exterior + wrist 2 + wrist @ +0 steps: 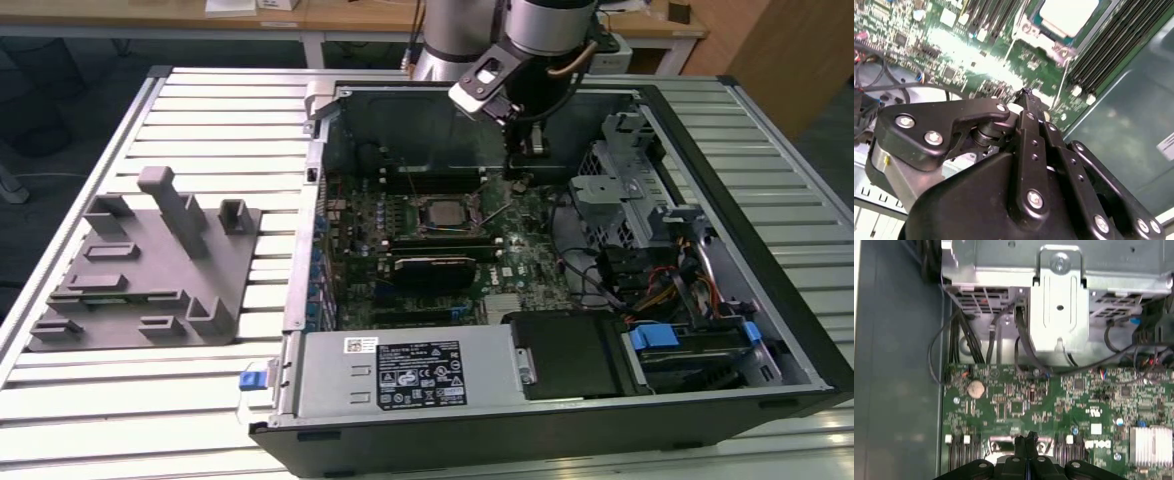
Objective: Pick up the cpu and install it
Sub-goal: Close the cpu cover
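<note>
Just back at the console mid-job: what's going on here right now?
The arm's gripper hangs inside the open case, low over the motherboard. It is shut, with nothing seen between its fingers. The cpu lies in its socket on the board, a little way off from the gripper and not touched by it.

Even room light from above fills the exterior view: the slatted surface (160, 400) reads bright, while the inside of the computer case (534, 440) lies in shadow toward the upper middle of the frame. In the second wrist view, hard glare streaks the motherboard (954, 42) and bleaches the cpu (1066, 15) white. The dark tool (1026, 97), close to the lens, looks sharp. The first wrist view is dimmer and slightly blurred.
</note>
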Action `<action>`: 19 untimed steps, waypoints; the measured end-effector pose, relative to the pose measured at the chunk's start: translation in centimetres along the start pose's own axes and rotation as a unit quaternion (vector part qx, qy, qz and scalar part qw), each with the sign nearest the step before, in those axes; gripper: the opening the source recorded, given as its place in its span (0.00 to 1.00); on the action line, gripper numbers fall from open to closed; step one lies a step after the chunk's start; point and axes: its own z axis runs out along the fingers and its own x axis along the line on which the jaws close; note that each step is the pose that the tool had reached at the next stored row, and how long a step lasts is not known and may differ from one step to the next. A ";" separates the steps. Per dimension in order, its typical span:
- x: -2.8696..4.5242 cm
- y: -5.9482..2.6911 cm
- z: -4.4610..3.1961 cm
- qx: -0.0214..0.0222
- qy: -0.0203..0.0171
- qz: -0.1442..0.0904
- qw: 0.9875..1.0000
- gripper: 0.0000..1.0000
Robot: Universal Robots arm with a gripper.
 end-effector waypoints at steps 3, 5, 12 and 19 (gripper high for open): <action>0.00 0.78 0.06 0.001 0.000 0.000 1.000 0.11; -0.01 1.18 0.13 0.001 0.000 0.000 1.000 0.11; -0.01 1.95 1.29 0.002 0.000 0.000 1.000 0.11; 0.01 2.25 2.58 0.004 0.000 0.000 1.000 0.11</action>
